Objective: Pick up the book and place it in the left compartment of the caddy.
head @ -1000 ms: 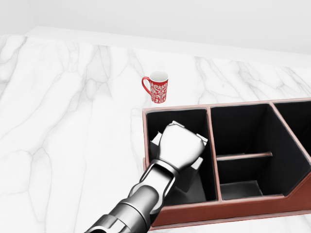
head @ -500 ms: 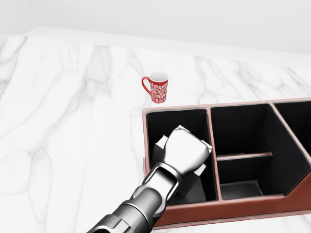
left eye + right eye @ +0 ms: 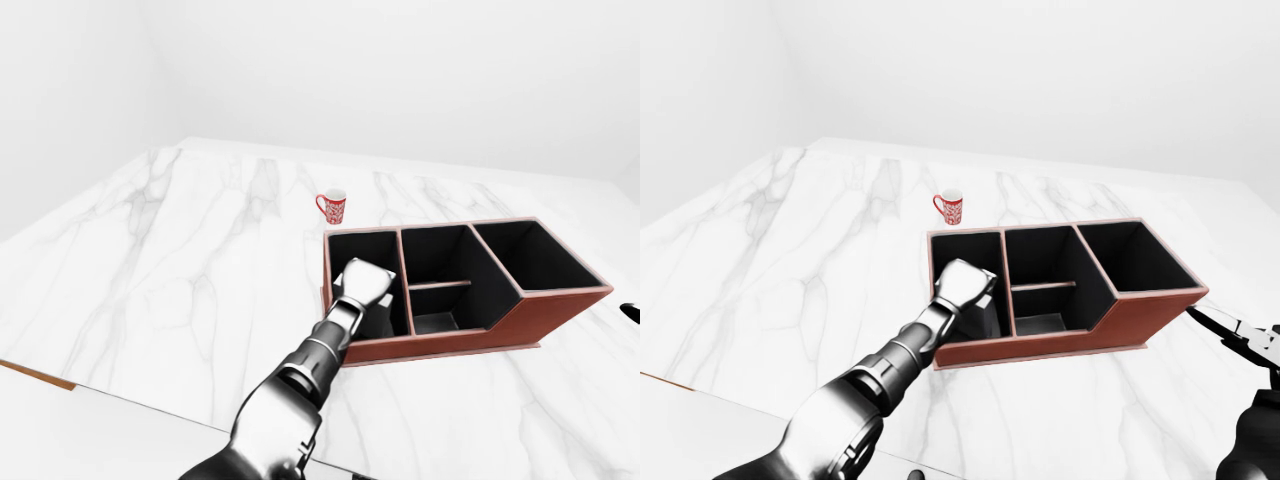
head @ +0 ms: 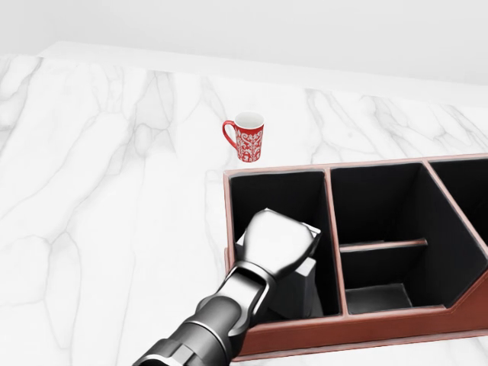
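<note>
Book [image 4: 301,286] stands inside the left compartment of the caddy [image 4: 381,324], right under the left hand [image 4: 278,244]. Its fingers hide below, so their grip can't be seen. Right hand [image 3: 1255,345] waits well apart.

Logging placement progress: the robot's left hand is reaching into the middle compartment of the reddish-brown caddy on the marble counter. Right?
Not quite. The left hand is over the left compartment of the reddish-brown caddy, not the middle one, as the head view shows. The rest holds: the caddy sits on the marble counter.
</note>
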